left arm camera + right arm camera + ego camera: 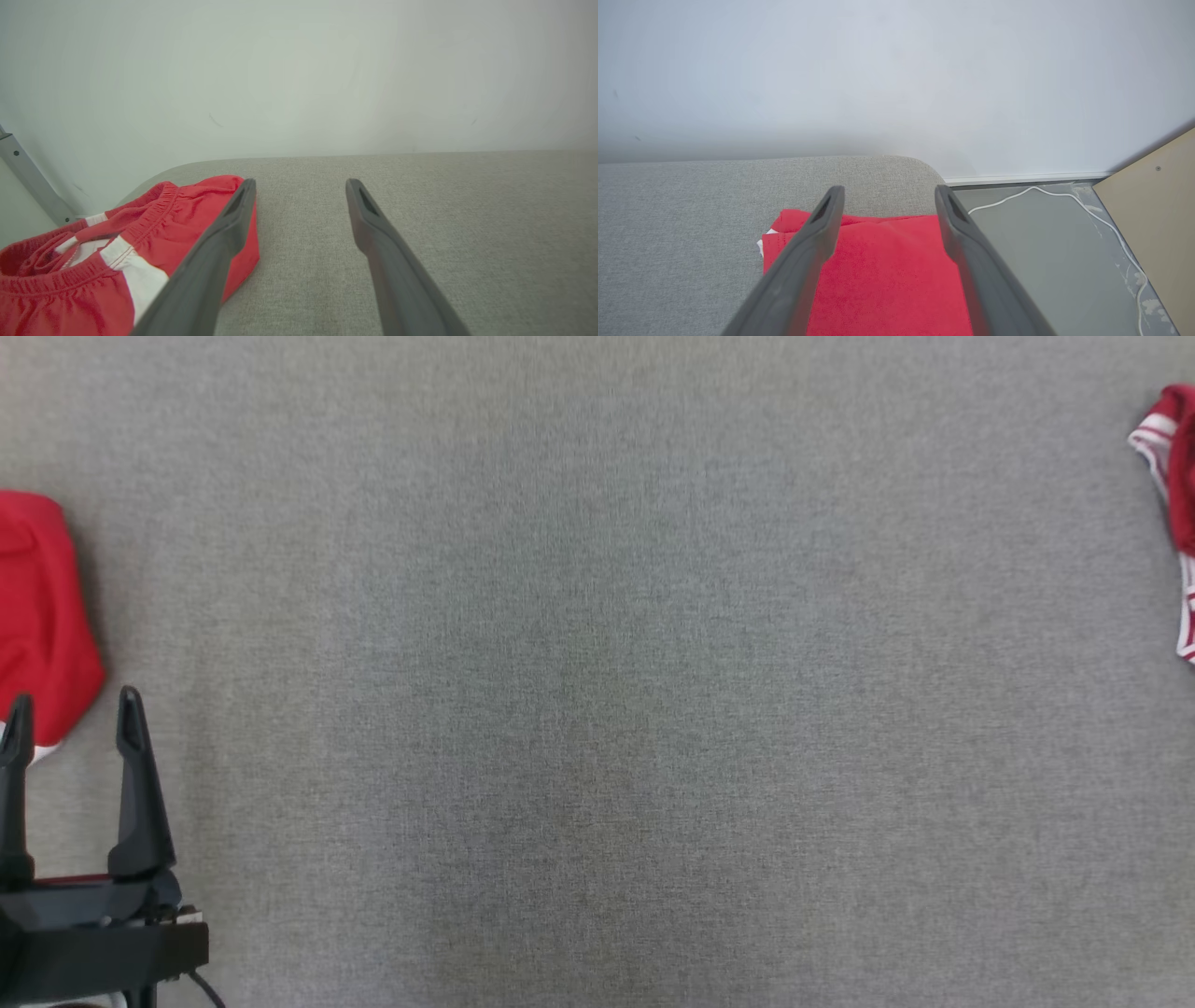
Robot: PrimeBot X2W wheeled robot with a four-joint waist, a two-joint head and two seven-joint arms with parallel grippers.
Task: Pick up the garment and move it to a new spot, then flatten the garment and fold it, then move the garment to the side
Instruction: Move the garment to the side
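While the right hand [888, 189] hangs wide over the folded red garment [887, 280], the left hand [74, 698] stands wide beside red shorts [187, 214]

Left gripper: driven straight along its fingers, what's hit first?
Probably the red garment: the left gripper's outer finger lines up with its edge; the other finger faces bare table. Height unclear.

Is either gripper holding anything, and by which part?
Nothing held: the left gripper and right gripper are both open; the folded red garment lies loose.
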